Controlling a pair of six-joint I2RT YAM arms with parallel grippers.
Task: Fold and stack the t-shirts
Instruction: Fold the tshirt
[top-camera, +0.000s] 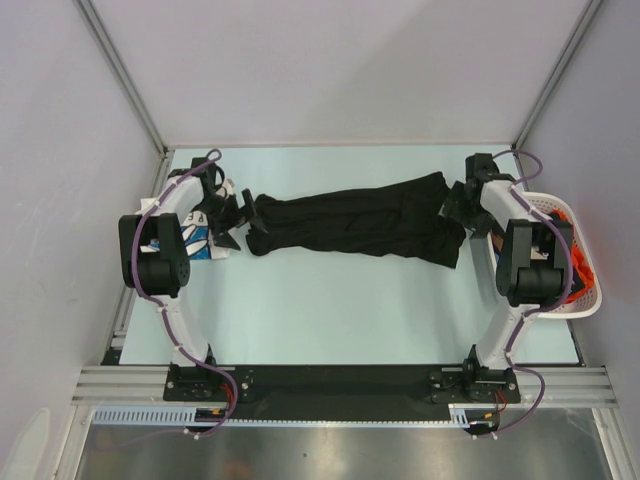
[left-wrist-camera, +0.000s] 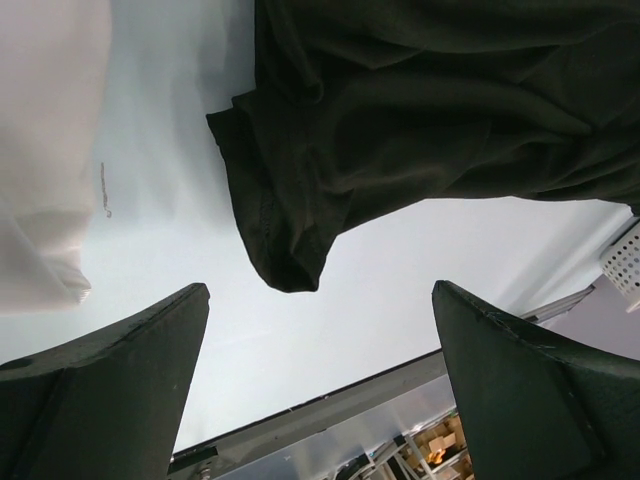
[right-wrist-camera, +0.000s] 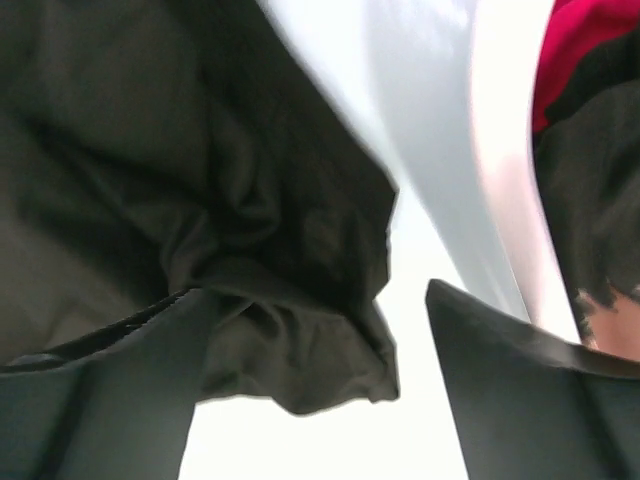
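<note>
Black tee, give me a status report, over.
Left gripper open, off the cloth. Right gripper open at the black tee end. Tee bunched lengthwise, unfolded. White tee lies left of it.

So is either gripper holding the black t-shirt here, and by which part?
Nothing is held. The left gripper stands open at one end of the black t-shirt, and the right gripper is open at the other end, with the cloth lying loose.
</note>
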